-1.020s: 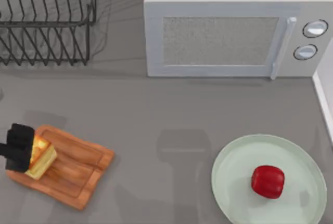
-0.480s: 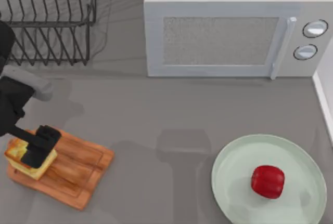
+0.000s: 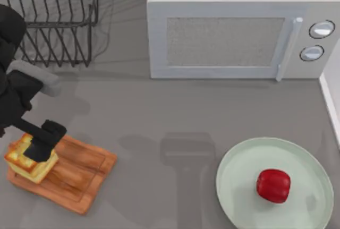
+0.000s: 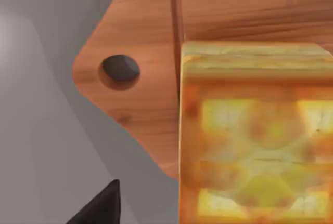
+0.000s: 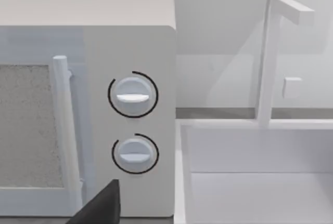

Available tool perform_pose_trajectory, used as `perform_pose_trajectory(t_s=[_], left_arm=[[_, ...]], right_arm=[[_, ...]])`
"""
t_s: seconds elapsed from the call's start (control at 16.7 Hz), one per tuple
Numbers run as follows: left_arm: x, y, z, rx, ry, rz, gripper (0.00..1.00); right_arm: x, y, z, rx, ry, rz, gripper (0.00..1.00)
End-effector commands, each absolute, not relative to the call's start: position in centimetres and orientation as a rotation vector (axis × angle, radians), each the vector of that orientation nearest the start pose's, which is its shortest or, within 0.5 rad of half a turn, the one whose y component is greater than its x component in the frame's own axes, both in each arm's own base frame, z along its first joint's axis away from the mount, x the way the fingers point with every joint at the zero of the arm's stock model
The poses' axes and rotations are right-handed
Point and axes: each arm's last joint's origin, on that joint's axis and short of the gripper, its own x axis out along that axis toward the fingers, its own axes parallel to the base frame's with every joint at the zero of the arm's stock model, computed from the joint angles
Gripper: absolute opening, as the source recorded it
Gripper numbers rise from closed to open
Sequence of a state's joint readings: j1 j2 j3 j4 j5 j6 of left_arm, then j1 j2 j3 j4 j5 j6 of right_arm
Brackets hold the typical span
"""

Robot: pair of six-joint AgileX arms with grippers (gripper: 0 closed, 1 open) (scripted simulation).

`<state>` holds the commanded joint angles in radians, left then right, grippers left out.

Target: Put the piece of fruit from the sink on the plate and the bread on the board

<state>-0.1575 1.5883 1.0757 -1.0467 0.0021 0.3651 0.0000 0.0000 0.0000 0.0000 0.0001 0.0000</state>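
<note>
1. Left gripper (image 3: 43,141) hangs over the left end of the board (image 3: 79,173), at the top view's lower left, right above the bread (image 3: 24,160)
2. Jaws: parted and holding nothing, as I read it. In the left wrist view one fingertip (image 4: 101,206) stands clear of the bread (image 4: 255,141), with bare grey table between them
3. The bread sits flat on the board (image 4: 140,99), golden face up, close to the end with the hanging hole and near the edge
4. Key relation: the bread lies directly under my left jaws, a little to the table's left of their midline. It is roughly square, so it has no long axis to line up with. The board's own length runs diagonally, from upper left to lower right
5. The piece of fruit (image 3: 273,185) rests on the plate (image 3: 234,170) at the lower right, well apart from the board
6. Judgement: both things look placed. The coming move for the left arm is a straight lift, so that a finger does not drag the bread off the near edge
7. Right gripper (image 5: 99,208) is parked, facing the microwave (image 5: 104,104) and the sink (image 5: 260,182); I cannot tell its opening
</note>
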Motion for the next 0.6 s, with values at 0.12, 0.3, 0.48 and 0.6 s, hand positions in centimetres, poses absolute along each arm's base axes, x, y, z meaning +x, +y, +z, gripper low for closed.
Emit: perform_pose_trajectory(t_s=[0.12, 0.3, 0.48, 0.6], left_arm=[[27.1, -4.0, 19.6, 0.405, 1.518, -0.405, 1.00], [27.3, -4.1, 18.0, 0.407, 1.519, -0.409, 1.00], [27.4, -4.2, 15.4, 0.408, 1.519, -0.409, 1.00], [27.3, -4.2, 13.7, 0.408, 1.515, -0.408, 1.00]], right_arm=[[10.6, -0.1, 16.0, 0.000, 0.000, 0.000, 1.00], [10.6, -0.1, 16.0, 0.000, 0.000, 0.000, 1.00], [10.6, -0.1, 16.0, 0.000, 0.000, 0.000, 1.00], [10.6, -0.1, 16.0, 0.000, 0.000, 0.000, 1.00]])
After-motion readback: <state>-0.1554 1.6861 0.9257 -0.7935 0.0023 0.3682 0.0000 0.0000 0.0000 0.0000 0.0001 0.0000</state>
